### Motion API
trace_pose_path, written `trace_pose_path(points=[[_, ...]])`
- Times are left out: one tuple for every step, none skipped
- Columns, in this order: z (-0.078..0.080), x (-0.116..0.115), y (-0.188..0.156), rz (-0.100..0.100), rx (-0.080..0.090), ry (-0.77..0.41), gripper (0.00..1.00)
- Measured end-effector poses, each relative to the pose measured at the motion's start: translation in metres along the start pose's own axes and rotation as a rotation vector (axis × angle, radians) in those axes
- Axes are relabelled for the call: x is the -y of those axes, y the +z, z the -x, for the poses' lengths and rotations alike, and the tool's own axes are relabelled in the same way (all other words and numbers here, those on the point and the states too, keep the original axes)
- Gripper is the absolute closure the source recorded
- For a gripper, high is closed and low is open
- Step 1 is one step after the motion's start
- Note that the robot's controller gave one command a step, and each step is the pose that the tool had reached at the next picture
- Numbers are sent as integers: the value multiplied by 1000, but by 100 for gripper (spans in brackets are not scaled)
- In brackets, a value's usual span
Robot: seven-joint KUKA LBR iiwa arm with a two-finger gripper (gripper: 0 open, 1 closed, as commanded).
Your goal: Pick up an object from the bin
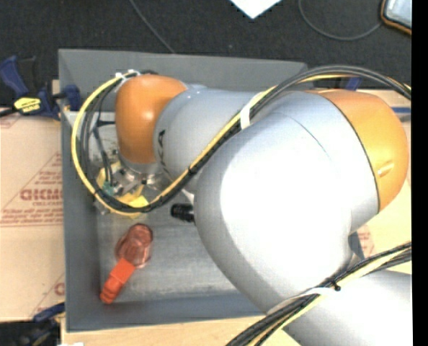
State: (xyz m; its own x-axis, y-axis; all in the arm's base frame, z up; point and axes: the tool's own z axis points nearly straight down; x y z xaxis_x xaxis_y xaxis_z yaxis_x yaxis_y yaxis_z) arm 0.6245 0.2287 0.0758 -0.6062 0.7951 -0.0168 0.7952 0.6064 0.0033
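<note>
Reddish translucent piece (135,244) on an orange stem (113,283), possibly a small toy, lies tilted on the floor of the grey bin (178,272), near its lower-left corner. My gripper (130,184) hangs farther up the bin under my orange wrist cover (142,117). I cannot tell whether it is spread or closed. A small black item (181,211) lies beside my arm.

Camera, one item: your only view. Position: above the grey bin (174,269), looking down, tilted somewhat to one side. Range: near; the bin spans most of your frame. Obstruction: the arm (286,193) enters at 3 o'clock, covering the bin's 1-to-5 o'clock portion.
</note>
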Motion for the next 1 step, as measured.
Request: trace_pose_path(points=[[0,2,-19,-9,-3,1,100]])
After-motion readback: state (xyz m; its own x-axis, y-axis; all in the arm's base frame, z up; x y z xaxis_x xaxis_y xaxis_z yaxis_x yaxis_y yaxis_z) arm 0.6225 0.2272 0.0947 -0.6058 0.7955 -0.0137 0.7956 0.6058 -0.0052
